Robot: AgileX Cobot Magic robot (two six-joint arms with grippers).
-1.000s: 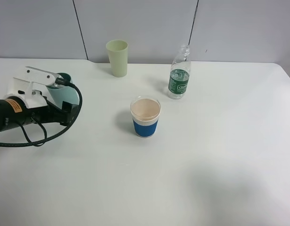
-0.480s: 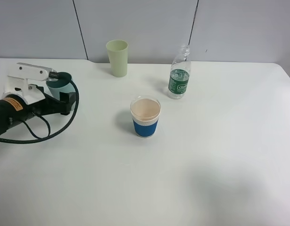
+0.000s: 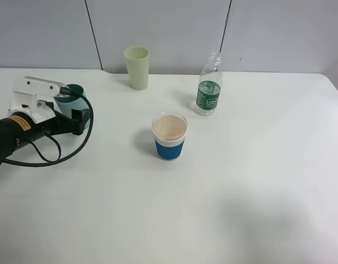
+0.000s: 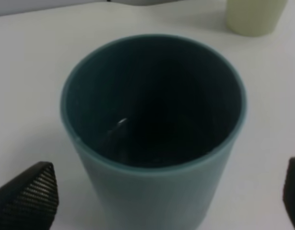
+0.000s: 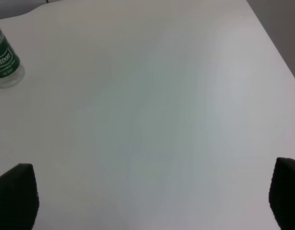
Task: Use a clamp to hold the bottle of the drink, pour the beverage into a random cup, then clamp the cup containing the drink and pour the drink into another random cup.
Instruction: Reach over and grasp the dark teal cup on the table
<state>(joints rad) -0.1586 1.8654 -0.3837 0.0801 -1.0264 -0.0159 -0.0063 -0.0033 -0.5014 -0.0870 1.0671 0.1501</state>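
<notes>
Jaws of left gripper (image 4: 157,199) spread, one finger on either side of the cup containing the drink (image 4: 152,120), table showing in both gaps, no contact. Cup upright, long axis vertical, mouth up, standing at the left of the table (image 3: 256,181). Right gripper (image 5: 152,196) jaws released wide over tabletop, nothing between them; bottle (image 3: 209,85) upright, neck up, at back right of centre.
</notes>
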